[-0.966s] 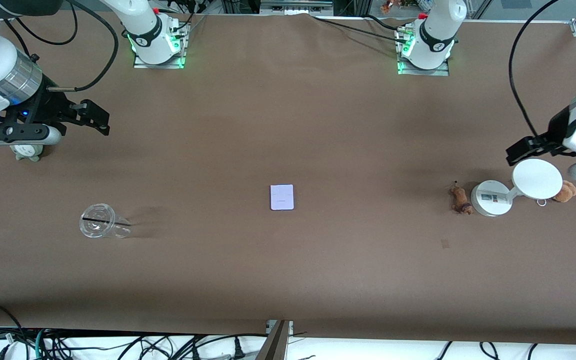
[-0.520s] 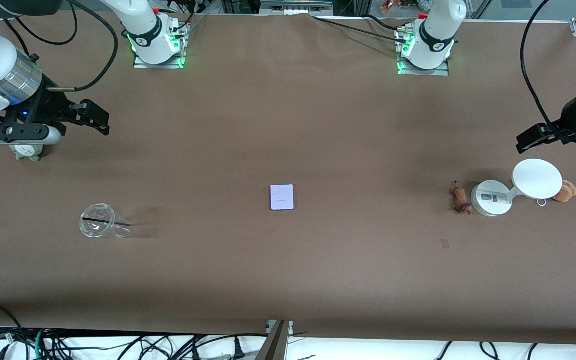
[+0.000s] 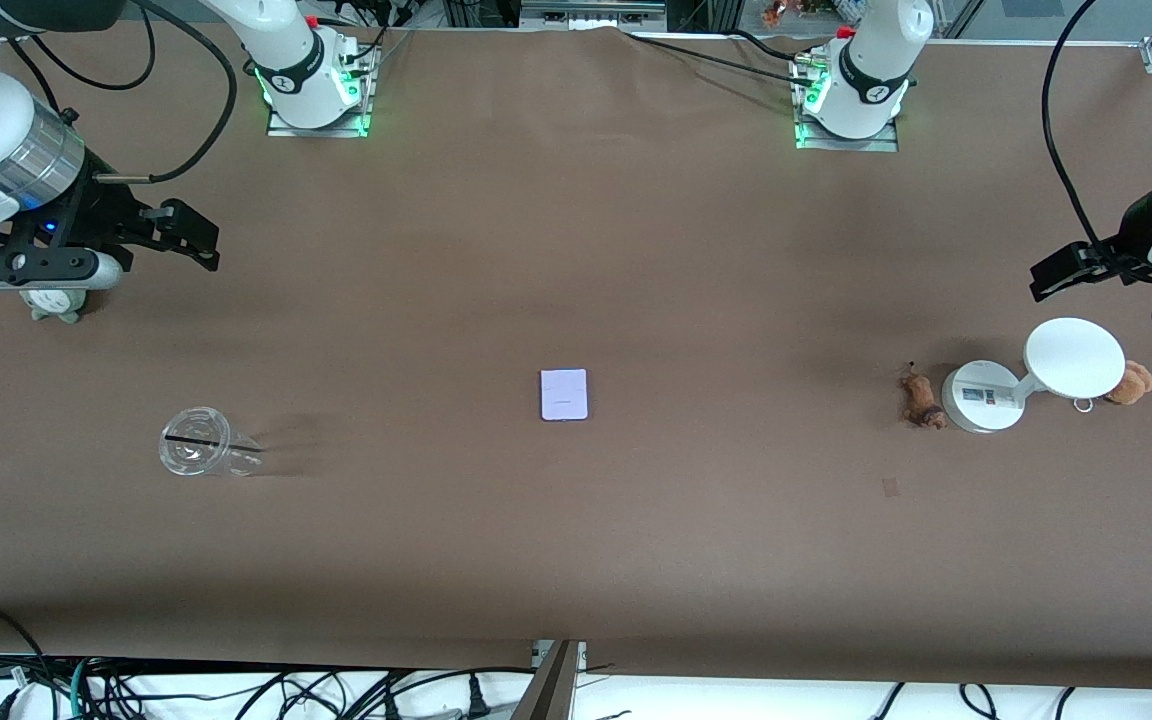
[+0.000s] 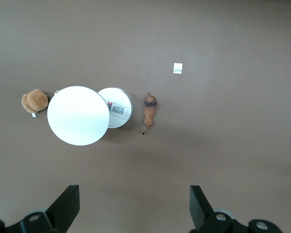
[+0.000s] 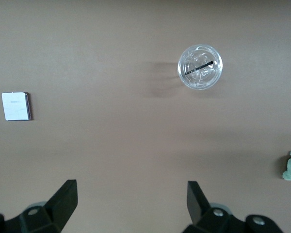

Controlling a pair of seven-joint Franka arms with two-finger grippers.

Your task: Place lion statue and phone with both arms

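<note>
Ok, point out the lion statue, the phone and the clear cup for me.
lion statue [image 4: 149, 109], left wrist view, mid-body.
phone [image 3: 564, 394], front view, centre of its face.
clear cup [image 5: 200, 67], right wrist view, middle of its mouth.

I can't read any text from here. The white stand's round base [image 4: 117, 106] carries a printed label with red and dark marks, illegible. The phone [image 3: 564, 394] beside nothing shows only faint lines.

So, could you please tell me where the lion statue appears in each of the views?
Front view: the lion statue lies on the table toward the left arm's end, beside the white round-disc stand.
Left wrist view: the statue lies beside the same stand.
Right wrist view: not in it.
Shared landmark: the stand.
</note>
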